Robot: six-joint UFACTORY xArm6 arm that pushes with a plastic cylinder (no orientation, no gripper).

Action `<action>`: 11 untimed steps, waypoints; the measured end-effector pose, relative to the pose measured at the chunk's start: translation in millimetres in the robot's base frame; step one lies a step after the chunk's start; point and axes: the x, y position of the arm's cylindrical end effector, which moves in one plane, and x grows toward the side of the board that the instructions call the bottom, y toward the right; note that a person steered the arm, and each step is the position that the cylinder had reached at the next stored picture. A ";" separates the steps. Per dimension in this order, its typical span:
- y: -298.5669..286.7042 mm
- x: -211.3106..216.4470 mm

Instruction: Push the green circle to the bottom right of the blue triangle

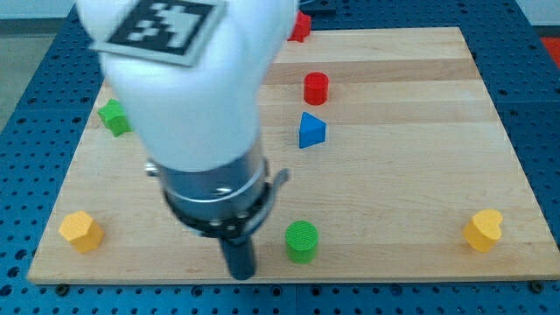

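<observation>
While my tip [241, 273], holding nothing, rests just left, the green circle [302, 241] stands untouched.

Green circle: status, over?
My tip just left of green circle. Circle sits below blue triangle, near bottom edge. Nothing between them.
</observation>
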 end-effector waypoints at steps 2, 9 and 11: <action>57.7 0.6; 51.5 -45.3; 94.0 -55.8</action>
